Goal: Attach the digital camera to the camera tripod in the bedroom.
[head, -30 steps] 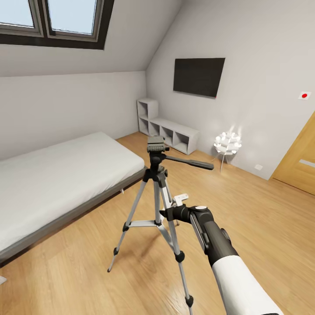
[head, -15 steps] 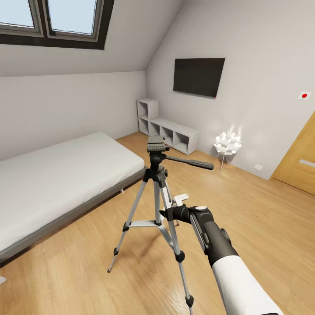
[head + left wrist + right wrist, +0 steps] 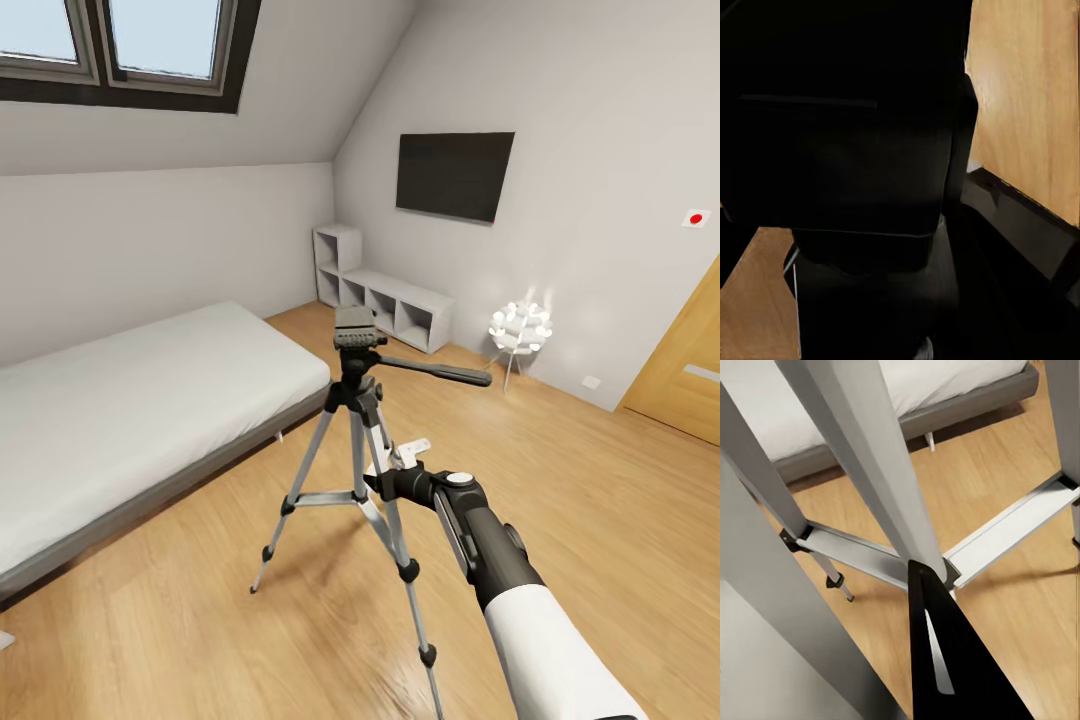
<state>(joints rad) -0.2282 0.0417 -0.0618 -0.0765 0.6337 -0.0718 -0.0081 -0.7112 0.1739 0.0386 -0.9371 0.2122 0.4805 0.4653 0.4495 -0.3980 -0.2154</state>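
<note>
Nearest in the head view, the right arm (image 3: 505,575) is stretched forward, and the right tool (image 3: 385,487) is pressed in among the legs of the camera tripod (image 3: 356,400). In the right wrist view one black finger (image 3: 937,660) is seen lying against a silver leg (image 3: 866,457), just where the cross braces meet. Whether this tool is wide, narrow or clamped on the leg cannot be told, because its second finger is hidden. The left wrist view is taken up by dark shapes with strips of wood floor (image 3: 1027,90) beside them, so the state of the left tool cannot be told either; something black may be held there, but that is only a guess.

The tripod is stood on the light floor (image 3: 600,500) of the bedroom, with its black head (image 3: 354,327) bare and its long handle (image 3: 435,372) pointed to the right. The digital camera cannot be picked out clearly.

The biggest danger is a fall. If the leg is pushed or pulled sideways by the right arm, the tall, thin tripod could be tipped over. A foot could also be dragged, so the head would be moved away from where the camera must go.

Farther back, the bed (image 3: 120,400), the white shelves (image 3: 385,297) and the small lamp (image 3: 520,328) are well apart from the tripod.
</note>
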